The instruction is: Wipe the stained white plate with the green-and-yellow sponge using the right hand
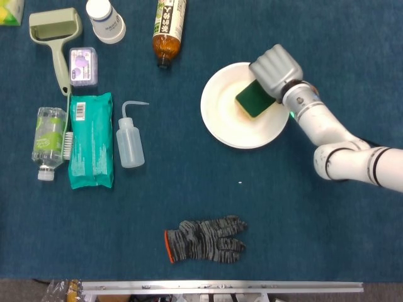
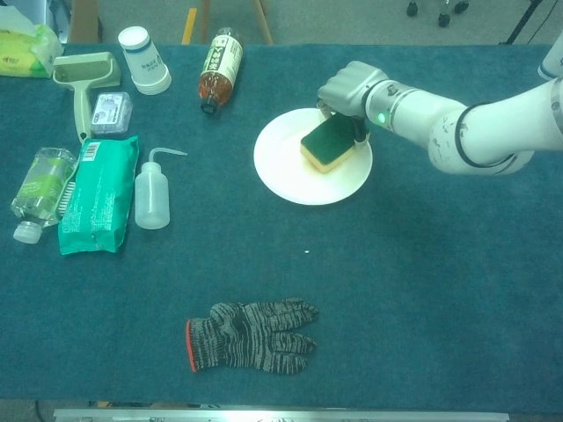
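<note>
Green-and-yellow rectangular sponge gripped by right hand's half-open fingers, pressed flat on round white plate.

plate white | sponge green, yellow | glove grey-black knit, orange cuff | cloth blue

Glossy white plate, matt blue cloth table, knitted grey glove.

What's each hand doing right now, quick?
Left hand: not in view in either camera.
Right hand: grips the green-and-yellow sponge, pressed down on the round white plate.
</note>
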Tool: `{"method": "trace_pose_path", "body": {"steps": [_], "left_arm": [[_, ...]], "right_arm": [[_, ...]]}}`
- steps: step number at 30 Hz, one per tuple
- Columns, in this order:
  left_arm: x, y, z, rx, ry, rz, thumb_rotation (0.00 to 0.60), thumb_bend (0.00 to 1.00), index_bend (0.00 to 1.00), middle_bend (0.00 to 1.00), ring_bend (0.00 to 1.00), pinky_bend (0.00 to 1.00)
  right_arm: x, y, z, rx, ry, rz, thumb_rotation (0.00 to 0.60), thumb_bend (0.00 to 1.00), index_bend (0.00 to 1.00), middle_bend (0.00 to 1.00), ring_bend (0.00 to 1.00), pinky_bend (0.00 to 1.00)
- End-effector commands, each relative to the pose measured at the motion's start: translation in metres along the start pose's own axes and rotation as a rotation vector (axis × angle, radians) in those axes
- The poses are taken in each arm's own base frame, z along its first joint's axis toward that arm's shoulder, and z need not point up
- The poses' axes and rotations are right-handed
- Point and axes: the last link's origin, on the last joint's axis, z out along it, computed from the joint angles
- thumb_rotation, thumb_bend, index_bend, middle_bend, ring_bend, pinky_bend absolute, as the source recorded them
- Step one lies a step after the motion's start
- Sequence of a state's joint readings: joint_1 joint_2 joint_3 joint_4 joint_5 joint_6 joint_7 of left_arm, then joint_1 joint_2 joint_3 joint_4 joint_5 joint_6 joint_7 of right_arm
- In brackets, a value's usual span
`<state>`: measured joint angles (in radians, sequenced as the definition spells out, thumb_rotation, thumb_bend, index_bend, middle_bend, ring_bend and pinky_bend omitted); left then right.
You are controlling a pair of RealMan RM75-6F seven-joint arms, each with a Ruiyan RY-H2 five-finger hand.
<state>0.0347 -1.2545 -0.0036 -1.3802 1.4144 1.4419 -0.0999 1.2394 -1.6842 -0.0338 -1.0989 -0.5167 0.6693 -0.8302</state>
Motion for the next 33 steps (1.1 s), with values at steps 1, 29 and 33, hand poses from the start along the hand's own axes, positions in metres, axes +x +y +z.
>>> {"method": "trace_pose_path", "body": {"steps": [1, 29, 33], "left_arm": [[0.000, 0.000, 0.000, 0.001, -0.001, 0.000, 0.600, 0.29, 0.36, 0.31, 0.16, 0.41], [-0.001, -0.005, -0.003, 0.013, 0.002, -0.005, 0.600, 0.29, 0.36, 0.31, 0.16, 0.41], [-0.002, -0.004, -0.003, 0.008, 0.001, -0.005, 0.600, 0.29, 0.36, 0.32, 0.16, 0.41]], "right_arm": [[0.000, 0.006, -0.002, -0.020, 0.000, -0.006, 0.600, 0.05, 0.39, 0.56, 0.39, 0.36], [0.004, -0.001, -0.002, -0.009, 0.005, -0.006, 0.600, 0.05, 0.39, 0.56, 0.39, 0.36], [0.003, 0.011, -0.007, -0.043, 0.000, -0.014, 0.600, 0.05, 0.39, 0.56, 0.39, 0.36]]}}
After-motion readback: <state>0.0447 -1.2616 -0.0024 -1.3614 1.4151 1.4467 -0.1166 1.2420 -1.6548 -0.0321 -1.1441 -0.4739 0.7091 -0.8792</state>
